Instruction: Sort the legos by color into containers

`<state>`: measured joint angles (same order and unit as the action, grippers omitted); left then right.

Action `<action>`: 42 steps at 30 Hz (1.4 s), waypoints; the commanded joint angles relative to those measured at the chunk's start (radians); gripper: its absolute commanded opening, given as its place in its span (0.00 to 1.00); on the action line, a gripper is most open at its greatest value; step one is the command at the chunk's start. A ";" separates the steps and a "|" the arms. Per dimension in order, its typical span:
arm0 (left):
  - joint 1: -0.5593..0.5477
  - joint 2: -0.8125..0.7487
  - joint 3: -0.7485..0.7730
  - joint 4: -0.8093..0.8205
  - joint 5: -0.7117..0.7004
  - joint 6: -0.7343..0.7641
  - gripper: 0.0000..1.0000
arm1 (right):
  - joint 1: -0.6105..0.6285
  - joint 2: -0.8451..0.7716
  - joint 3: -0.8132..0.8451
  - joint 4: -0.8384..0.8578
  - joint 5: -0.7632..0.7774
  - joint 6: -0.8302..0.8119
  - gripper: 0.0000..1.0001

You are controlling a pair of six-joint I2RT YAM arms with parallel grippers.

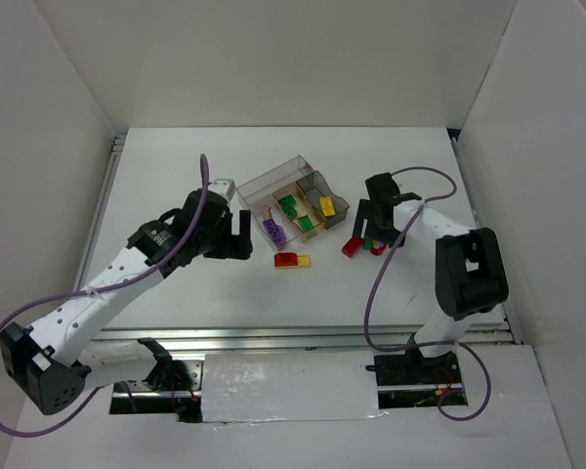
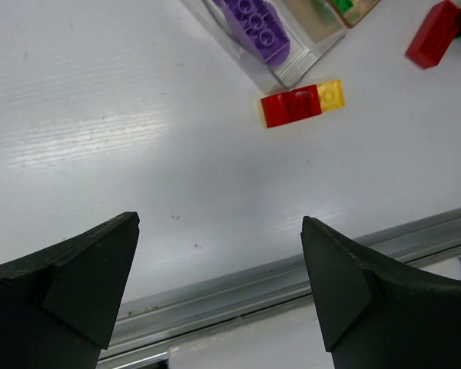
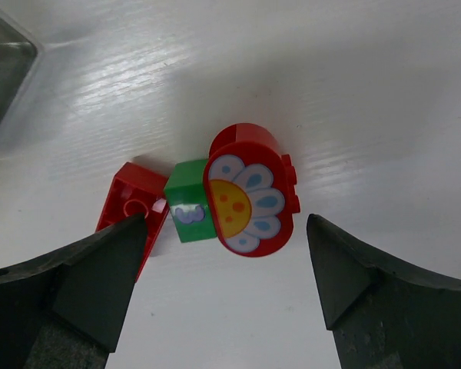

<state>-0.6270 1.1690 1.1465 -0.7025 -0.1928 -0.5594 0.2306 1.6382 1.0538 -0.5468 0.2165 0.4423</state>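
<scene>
Right gripper [image 3: 227, 231] is hovering wide open, straddling red flower brick [image 3: 250, 188], green brick [image 3: 190, 211] abutting, toward table's [image 1: 176, 166] right edge; left gripper [image 2: 219, 231] farther off.

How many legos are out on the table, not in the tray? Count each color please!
Red legos: 3
Green legos: 1
Yellow legos: 1
Total: 5
</scene>
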 commanded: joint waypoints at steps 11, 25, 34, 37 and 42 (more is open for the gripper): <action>-0.004 -0.134 -0.073 -0.022 -0.023 0.067 1.00 | -0.046 0.046 0.034 0.005 -0.081 -0.065 0.59; -0.004 -0.138 -0.074 0.014 0.007 0.046 1.00 | -0.066 -0.066 -0.018 0.024 -0.088 -0.056 0.36; -0.004 -0.127 -0.071 0.024 0.021 0.042 1.00 | -0.066 0.029 0.017 0.005 -0.071 -0.044 0.62; -0.004 -0.138 -0.079 0.021 0.015 0.042 1.00 | -0.065 0.051 0.023 -0.008 -0.066 -0.045 0.65; -0.004 -0.150 -0.090 0.015 0.007 0.046 0.99 | -0.065 0.066 0.028 -0.013 -0.055 -0.036 0.77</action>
<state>-0.6270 1.0428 1.0706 -0.7082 -0.1802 -0.5236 0.1696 1.6955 1.0485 -0.5480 0.1383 0.4000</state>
